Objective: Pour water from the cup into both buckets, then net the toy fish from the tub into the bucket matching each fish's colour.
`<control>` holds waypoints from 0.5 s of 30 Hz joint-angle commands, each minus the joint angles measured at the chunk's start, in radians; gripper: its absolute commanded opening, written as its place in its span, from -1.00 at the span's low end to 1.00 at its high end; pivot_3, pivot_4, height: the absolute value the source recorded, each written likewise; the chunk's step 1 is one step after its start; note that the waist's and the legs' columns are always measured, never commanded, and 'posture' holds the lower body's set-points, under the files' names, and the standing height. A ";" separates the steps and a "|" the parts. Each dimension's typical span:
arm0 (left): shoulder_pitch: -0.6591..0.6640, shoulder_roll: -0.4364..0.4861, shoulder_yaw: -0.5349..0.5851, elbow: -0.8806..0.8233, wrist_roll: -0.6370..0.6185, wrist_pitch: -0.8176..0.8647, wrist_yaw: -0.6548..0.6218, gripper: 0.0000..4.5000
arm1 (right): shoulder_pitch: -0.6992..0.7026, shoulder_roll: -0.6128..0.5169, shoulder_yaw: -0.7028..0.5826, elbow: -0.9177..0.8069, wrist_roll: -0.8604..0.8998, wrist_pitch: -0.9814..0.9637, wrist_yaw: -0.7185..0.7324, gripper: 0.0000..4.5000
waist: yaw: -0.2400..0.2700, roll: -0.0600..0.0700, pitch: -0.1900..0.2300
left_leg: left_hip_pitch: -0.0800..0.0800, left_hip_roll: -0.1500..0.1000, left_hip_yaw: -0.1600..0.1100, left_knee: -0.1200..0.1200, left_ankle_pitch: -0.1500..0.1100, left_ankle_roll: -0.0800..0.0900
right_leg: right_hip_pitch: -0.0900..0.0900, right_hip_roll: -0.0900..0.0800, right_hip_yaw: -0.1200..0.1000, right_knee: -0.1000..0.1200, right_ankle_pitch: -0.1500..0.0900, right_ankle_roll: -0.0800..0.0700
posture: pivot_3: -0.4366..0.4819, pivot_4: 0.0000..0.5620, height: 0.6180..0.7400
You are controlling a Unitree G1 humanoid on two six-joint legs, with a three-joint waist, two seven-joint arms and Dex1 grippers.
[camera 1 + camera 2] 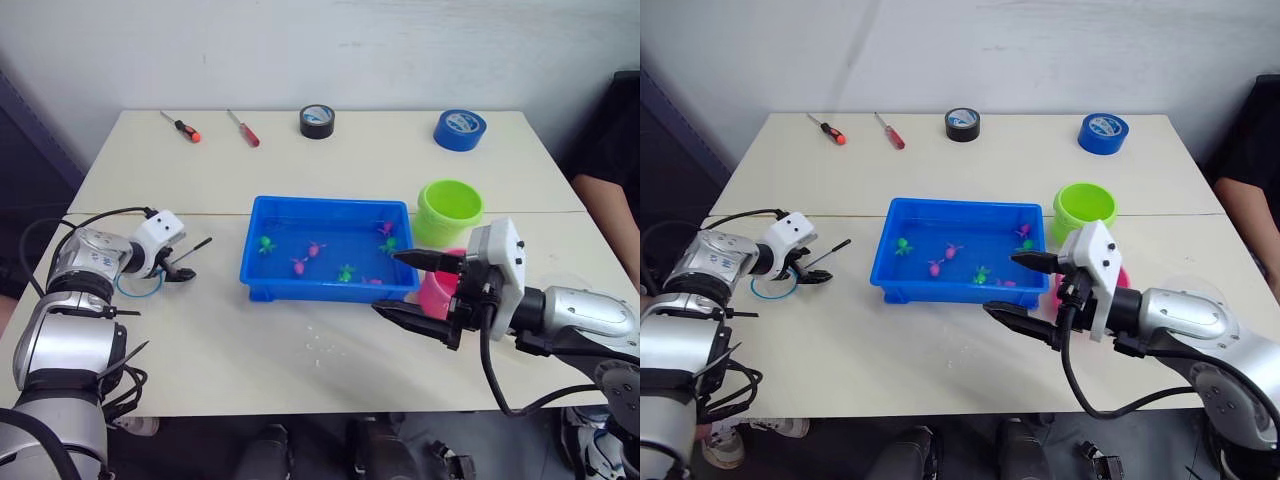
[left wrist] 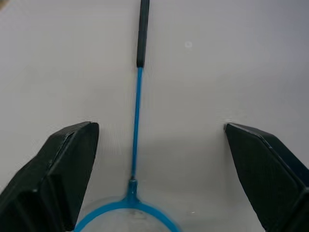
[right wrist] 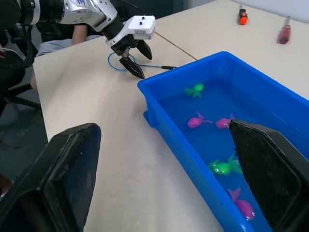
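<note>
net [image 2: 136,145] looks light and probably flimsy — left gripper [image 2: 159,169], spread open, straddles its thin handle.

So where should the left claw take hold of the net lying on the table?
Probably on the thin handle, just ahead of the hoop, coming straight down from above. The net lies flat on the table, and the open left claw already straddles the handle. The hoop's mesh offers nothing firm to pinch.
</note>
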 commanded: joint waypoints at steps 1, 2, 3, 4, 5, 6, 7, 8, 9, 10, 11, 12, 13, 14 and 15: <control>-0.014 -0.011 0.007 0.026 0.019 0.046 0.055 1.00 | 0.010 -0.032 -0.069 -0.047 0.052 0.004 -0.021 0.98 | 0.006 0.000 0.000 | 0.000 0.000 0.000 0.000 0.000 0.000 | 0.000 0.000 0.000 0.000 0.000 0.000 | -0.05 -0.47 0.94; -0.016 -0.016 0.013 0.029 0.018 0.056 0.059 1.00 | 0.014 -0.040 -0.078 -0.050 0.060 0.005 -0.026 0.98 | 0.007 0.000 0.000 | 0.000 0.000 0.000 0.000 0.000 0.000 | 0.000 0.000 0.000 0.001 0.000 0.000 | -0.05 -0.47 0.94; -0.018 -0.020 0.015 0.032 0.020 0.063 0.067 1.00 | 0.017 -0.048 -0.088 -0.053 0.071 0.007 -0.033 0.98 | 0.008 0.000 0.000 | 0.001 0.000 0.000 0.001 0.000 0.000 | 0.000 0.000 0.000 0.001 0.000 0.000 | -0.05 -0.47 0.94; -0.019 -0.024 0.016 0.035 0.025 0.070 0.084 0.88 | 0.021 -0.056 -0.105 -0.061 0.088 0.012 -0.046 0.99 | 0.009 0.000 0.000 | 0.001 0.000 0.000 0.000 0.000 0.001 | 0.000 0.000 0.000 0.001 0.000 0.000 | -0.05 -0.47 0.94; -0.021 -0.028 0.018 0.036 0.026 0.076 0.095 0.75 | 0.025 -0.063 -0.120 -0.066 0.104 0.014 -0.057 1.00 | 0.009 0.000 0.000 | 0.001 0.000 0.000 0.001 0.000 0.001 | 0.000 0.000 0.000 0.001 0.000 0.000 | -0.05 -0.47 0.94; -0.021 -0.034 0.022 0.035 0.025 0.060 0.097 0.61 | 0.028 -0.069 -0.133 -0.071 0.122 0.017 -0.069 1.00 | 0.009 0.000 0.000 | 0.001 0.000 0.000 0.001 0.000 0.002 | 0.000 0.000 0.000 0.001 0.000 0.000 | -0.05 -0.47 0.94; -0.024 -0.041 0.043 0.037 0.006 0.087 0.091 0.43 | 0.031 -0.077 -0.145 -0.076 0.140 0.020 -0.078 1.00 | 0.009 0.000 0.000 | 0.001 0.000 0.000 0.001 0.001 0.002 | 0.000 0.000 0.000 0.001 0.000 0.000 | -0.05 -0.47 0.94; -0.026 -0.045 0.054 0.038 -0.003 0.105 0.083 0.23 | 0.034 -0.085 -0.155 -0.079 0.157 0.022 -0.086 1.00 | 0.009 0.000 0.000 | 0.002 0.000 -0.001 0.001 0.001 0.002 | 0.000 0.000 0.000 0.001 0.000 0.000 | -0.05 -0.47 0.94; -0.026 -0.048 0.055 0.039 0.001 0.110 0.095 0.01 | 0.037 -0.100 -0.168 -0.083 0.175 0.026 -0.090 1.00 | 0.009 0.000 0.000 | 0.002 0.000 -0.001 0.001 0.001 0.002 | 0.000 0.000 0.000 0.001 0.000 0.000 | -0.05 -0.47 0.94; -0.024 -0.049 0.057 0.039 0.005 0.115 0.108 -0.20 | 0.040 -0.114 -0.180 -0.085 0.191 0.029 -0.094 1.00 | 0.009 -0.001 0.000 | 0.002 0.000 -0.001 0.001 0.002 0.002 | 0.000 0.000 0.000 0.001 0.000 0.000 | -0.05 -0.47 0.94; -0.021 -0.049 0.058 0.039 0.011 0.114 0.119 -0.34 | 0.042 -0.129 -0.190 -0.084 0.207 0.031 -0.097 1.00 | 0.008 -0.001 0.000 | 0.002 0.000 -0.001 0.001 0.002 0.002 | 0.000 0.000 0.000 0.001 0.000 0.000 | -0.05 -0.47 0.94; -0.020 -0.050 0.061 0.039 0.014 0.115 0.126 -0.53 | 0.045 -0.140 -0.199 -0.082 0.220 0.030 -0.099 1.00 | 0.007 -0.001 0.000 | 0.002 0.000 -0.001 0.001 0.002 0.002 | 0.000 0.000 0.000 0.001 0.000 0.000 | -0.05 -0.47 0.94; -0.018 -0.049 0.062 0.039 0.015 0.116 0.126 -0.71 | 0.045 -0.150 -0.203 -0.078 0.229 0.030 -0.101 1.00 | 0.006 -0.001 0.000 | 0.002 0.000 -0.001 0.001 0.002 0.002 | 0.000 0.000 0.000 0.002 0.000 0.000 | -0.05 -0.47 0.94; -0.017 -0.048 0.062 0.038 0.016 0.116 0.124 -0.92 | 0.044 -0.159 -0.204 -0.074 0.234 0.029 -0.101 1.00 | 0.006 -0.001 0.000 | 0.002 0.000 -0.001 0.001 0.002 0.002 | 0.000 0.000 0.000 0.002 0.000 0.000 | -0.05 -0.47 0.94; -0.017 -0.045 0.063 0.038 0.016 0.117 0.122 -0.98 | 0.043 -0.166 -0.203 -0.071 0.238 0.028 -0.101 1.00 | 0.005 -0.001 0.000 | 0.002 0.000 -0.001 0.001 0.002 0.002 | 0.000 0.000 0.000 0.002 0.000 0.000 | -0.05 -0.47 0.94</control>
